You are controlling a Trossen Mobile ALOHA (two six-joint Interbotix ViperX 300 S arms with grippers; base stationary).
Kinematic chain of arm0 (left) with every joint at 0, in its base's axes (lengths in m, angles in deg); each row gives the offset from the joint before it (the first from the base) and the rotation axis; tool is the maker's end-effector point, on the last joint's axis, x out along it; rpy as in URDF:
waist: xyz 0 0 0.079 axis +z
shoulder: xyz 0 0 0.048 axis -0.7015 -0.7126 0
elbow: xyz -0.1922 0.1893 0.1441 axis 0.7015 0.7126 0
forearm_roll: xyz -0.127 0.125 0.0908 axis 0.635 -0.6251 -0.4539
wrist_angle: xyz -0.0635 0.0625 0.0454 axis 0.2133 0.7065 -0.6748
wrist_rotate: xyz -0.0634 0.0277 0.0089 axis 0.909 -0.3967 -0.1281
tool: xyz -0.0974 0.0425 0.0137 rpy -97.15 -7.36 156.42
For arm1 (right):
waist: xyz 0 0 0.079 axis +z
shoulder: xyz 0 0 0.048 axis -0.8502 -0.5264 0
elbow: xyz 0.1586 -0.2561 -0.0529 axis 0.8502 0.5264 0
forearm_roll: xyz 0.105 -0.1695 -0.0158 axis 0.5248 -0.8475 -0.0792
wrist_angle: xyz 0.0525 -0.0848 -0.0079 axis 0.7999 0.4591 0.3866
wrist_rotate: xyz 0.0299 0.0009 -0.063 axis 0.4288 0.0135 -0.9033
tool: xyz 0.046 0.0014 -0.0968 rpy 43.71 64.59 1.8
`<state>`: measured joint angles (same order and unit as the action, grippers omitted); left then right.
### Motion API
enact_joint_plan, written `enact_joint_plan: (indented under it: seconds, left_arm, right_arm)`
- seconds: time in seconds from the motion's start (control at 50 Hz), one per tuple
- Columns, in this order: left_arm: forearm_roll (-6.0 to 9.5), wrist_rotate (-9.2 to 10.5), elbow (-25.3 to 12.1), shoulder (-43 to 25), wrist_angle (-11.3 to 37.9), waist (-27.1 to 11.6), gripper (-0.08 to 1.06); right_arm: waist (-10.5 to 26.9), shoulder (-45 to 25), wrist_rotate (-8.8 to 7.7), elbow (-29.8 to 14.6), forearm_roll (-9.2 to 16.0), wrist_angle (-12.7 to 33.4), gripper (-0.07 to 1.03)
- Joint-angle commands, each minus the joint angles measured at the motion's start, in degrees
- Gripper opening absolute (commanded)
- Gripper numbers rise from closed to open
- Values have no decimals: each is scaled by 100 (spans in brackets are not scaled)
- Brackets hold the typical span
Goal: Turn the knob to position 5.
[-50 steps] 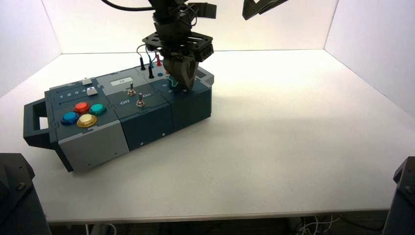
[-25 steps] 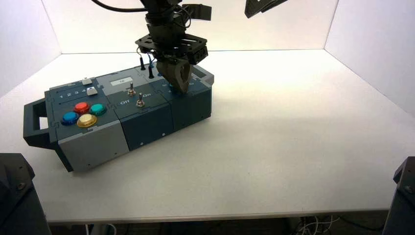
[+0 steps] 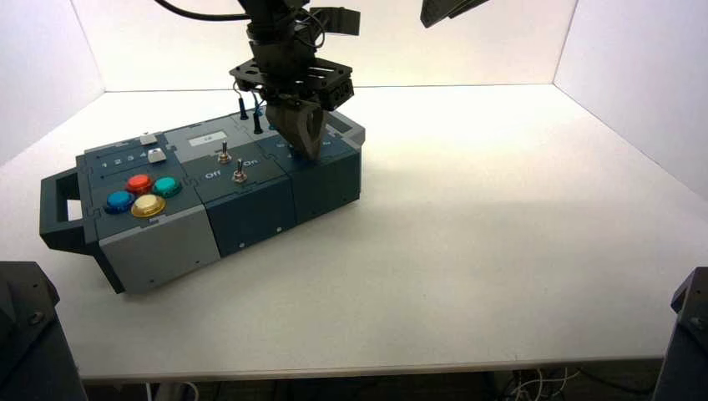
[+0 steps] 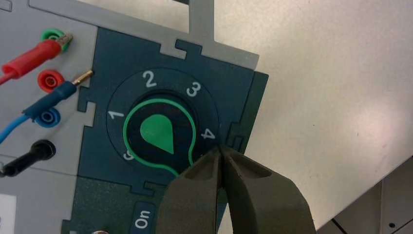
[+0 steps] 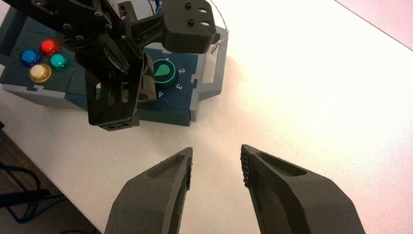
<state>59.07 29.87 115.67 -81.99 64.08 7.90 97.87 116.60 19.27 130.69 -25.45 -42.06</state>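
Observation:
The knob (image 4: 158, 132) is a teal-green teardrop dial on the box's dark right-end module, ringed by numbers 1 to 4. Its tapered tip points past the 4, toward the stretch of ring covered by my fingers. My left gripper (image 4: 220, 150) is shut with nothing in it, its tips beside the 4 at the ring's edge, off the knob. In the high view the left gripper (image 3: 311, 149) hides the knob. The right wrist view shows the knob (image 5: 164, 71) beyond the left arm. My right gripper (image 5: 216, 163) hangs open over bare table, far from the box.
The box (image 3: 250, 209) lies slanted on the white table, handle at the left. A black wire plug sits in a socket beside the knob; the red and blue plugs hang loose. Two toggle switches (image 3: 231, 164) and several coloured push buttons (image 3: 148, 205) lie farther left.
My left gripper has shifted slightly left over the box's right end, now covering the knob in the high view. It has hardly moved in the last half second.

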Motion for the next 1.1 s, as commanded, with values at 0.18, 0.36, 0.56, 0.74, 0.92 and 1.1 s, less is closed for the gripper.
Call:
enact_joint_plan:
  seconds: [0.18,0.36,0.56,0.74,0.92,1.1]
  left_arm:
    - [-18,18,53,255,-18,-35,-3]
    - [-35,44,70,290,-18,-18,-3]
    - [-44,53,70,325,-18,0,-3]
    - [-44,53,62,369,-9,62,-3]
    - [-53,53,70,396,-9,70,-3]
    - [-62,53,70,404,18,105,-3]
  right_arm:
    - [-35,88,26,-79,18,-62,53]
    - [-35,97,26,-70,18,-70,53]
    - [-35,132,26,-53,18,-62,53]
    - [-35,167,26,-26,18,-70,53]
    - [-35,193,26,-26,18,-70,53]
    - [-35,193,26,-26,18,-79,53]
